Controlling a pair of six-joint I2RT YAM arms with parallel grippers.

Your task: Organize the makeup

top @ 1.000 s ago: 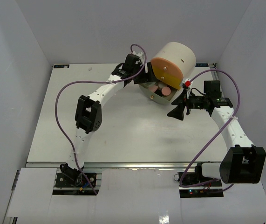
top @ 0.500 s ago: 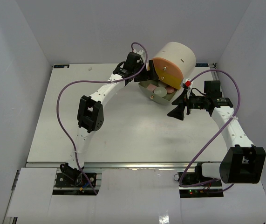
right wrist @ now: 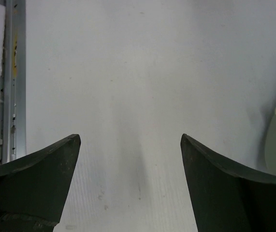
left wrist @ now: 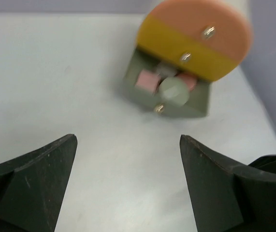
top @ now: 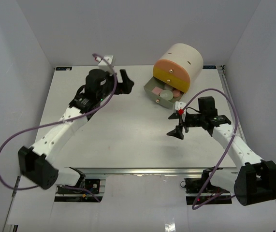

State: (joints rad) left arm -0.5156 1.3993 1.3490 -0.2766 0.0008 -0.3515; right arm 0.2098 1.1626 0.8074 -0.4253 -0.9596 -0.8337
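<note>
Nothing held; makeup [left wrist: 174, 92] in an open grey drawer [left wrist: 188, 107]

White table [top: 128, 140] between pale purple-grey walls [top: 128, 29], viewed from above and behind the robot. Reaching from the near left corner toward the far middle, the left arm [top: 60, 130]; bent in from the near right corner, the right arm [top: 234, 145].

At the far right of the table, a big cream cylinder [top: 188, 55] on its side, round face toward the arms. Across that face, a salmon-pink drawer front [top: 169, 66] above a yellow drawer front [top: 174, 77], each with a small metal knob. Below these, the grey drawer pulled out onto the table, a metal knob on its front wall.

Just left of the drawer and apart from it, the left gripper [left wrist: 128, 137]: black fingers spread wide, only bare table in the gap. On the near side of the drawer, also apart from it, the right gripper [right wrist: 130, 137]: likewise spread wide, gripping nothing, with a sliver of the drawer front and its knob at the right edge of the wrist view.

Inside the drawer, nearest the front, a pale round compact [top: 166, 95]. To its left, a flat pink square [left wrist: 147, 79]. Behind it to the right, a rose round piece [left wrist: 188, 81], half under the yellow front. At the back, a small grey item, too blurred to name
</note>
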